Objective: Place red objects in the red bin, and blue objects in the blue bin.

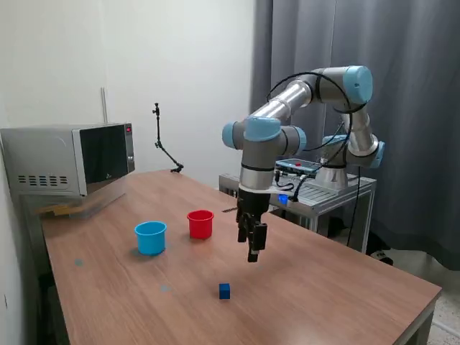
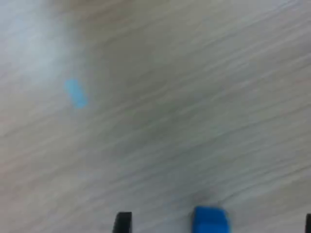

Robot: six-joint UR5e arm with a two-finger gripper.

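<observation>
Cube: the small solid dark blue cube (image 1: pixel 225 290) is lying on the brown wooden table (image 1: pixel 323 287), alone, well in from its edges
Handling: it is looking light, rigid and flat-sided; opposite faces are offering the surest hold
Gripper: the black two-finger gripper (image 1: pixel 253 253) is hanging above the table, holding nothing; finger spread is showing wide in the wrist view
Surroundings: the light-blue plastic cup (image 1: pixel 151 237) and red plastic cup (image 1: pixel 200 223) are standing well apart from the cube; nothing is blocking it

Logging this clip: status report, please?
Gripper above table, nothing seen in it; open or shut unclear. One blue cube on table, outside blue cup and red cup. Path unobstructed.
</observation>
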